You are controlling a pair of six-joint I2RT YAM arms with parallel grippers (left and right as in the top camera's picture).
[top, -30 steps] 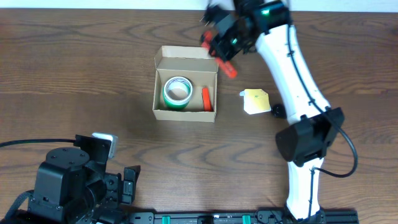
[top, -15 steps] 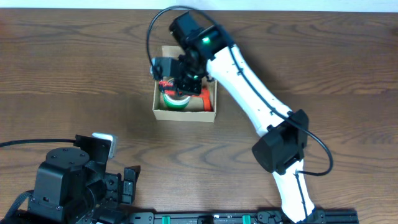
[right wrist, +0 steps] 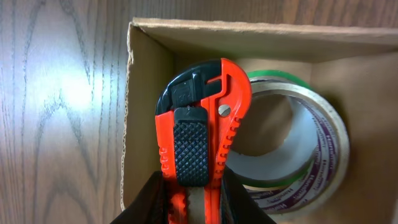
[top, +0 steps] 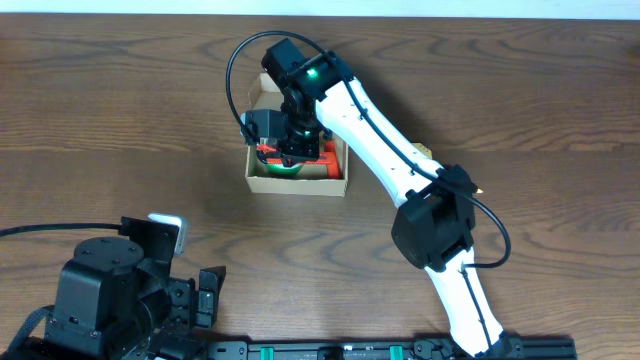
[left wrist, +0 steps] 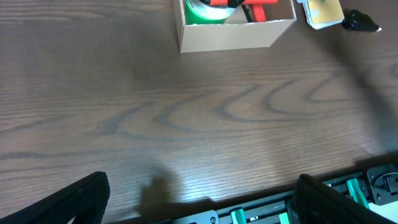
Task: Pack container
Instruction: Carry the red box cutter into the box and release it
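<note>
Over the container [top: 295, 184], right jaws clamp a red cutter [right wrist: 202, 124] above the tape roll [right wrist: 323, 168]; left jaws gape wide.

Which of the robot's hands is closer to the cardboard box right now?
Right. The right hand hangs directly over the open cardboard box, gripping a red cutter above the tape roll; the left hand sits open by the near table edge, far off.
</note>
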